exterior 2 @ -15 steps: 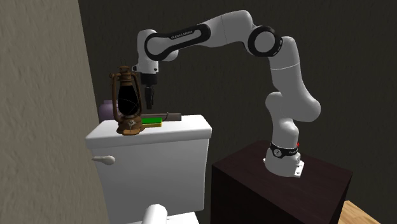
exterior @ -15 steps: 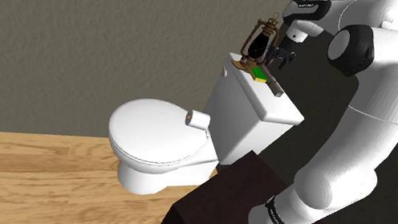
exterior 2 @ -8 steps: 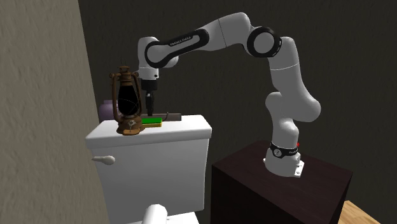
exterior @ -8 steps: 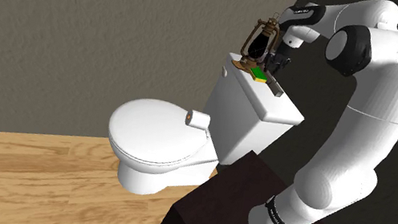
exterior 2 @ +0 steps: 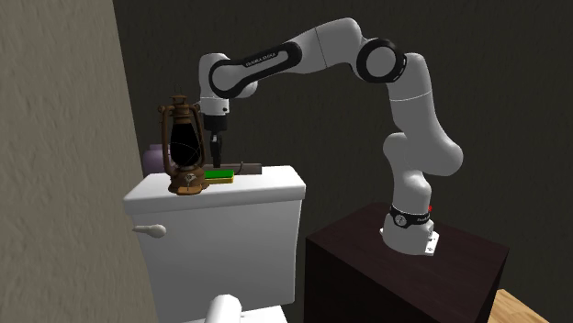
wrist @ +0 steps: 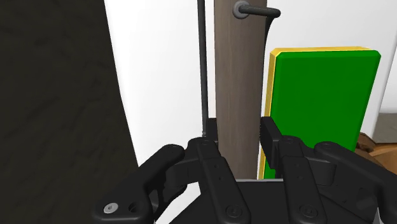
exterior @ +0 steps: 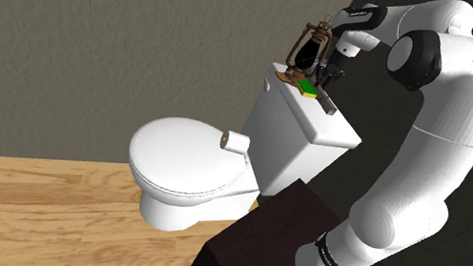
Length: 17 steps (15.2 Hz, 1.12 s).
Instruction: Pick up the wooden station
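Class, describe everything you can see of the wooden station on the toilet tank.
The wooden station is a long, narrow grey-brown block with a wood-like grain, carrying a small dark metal peg at its far end. It lies flat on the white toilet tank lid, beside a green and yellow sponge. The gripper clasps its two long sides.

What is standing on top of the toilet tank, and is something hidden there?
On the tank lid: a lantern, a green sponge beside it, and a wooden block. A purple thing behind the lantern is mostly covered, so I cannot name it.
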Motion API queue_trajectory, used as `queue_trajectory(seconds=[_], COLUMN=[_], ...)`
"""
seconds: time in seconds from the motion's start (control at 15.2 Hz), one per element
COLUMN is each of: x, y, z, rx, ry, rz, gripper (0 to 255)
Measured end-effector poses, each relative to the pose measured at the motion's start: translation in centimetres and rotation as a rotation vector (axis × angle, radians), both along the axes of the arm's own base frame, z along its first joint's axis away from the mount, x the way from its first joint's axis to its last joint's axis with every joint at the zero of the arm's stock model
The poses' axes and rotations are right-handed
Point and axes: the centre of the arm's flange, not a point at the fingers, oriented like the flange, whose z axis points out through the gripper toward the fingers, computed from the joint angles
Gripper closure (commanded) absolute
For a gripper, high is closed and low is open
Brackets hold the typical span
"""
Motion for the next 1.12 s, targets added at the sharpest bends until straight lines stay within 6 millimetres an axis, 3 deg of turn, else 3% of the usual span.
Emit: queue_trajectory(seconds=[0.26, 1.12], x=[0.0, 0.0], y=[0.0, 0.0], z=[1.0, 7.6], rx=[0.001, 0.001], ry=[0.001, 0.001], rz=[0.0, 0.0], gripper=[255, 255])
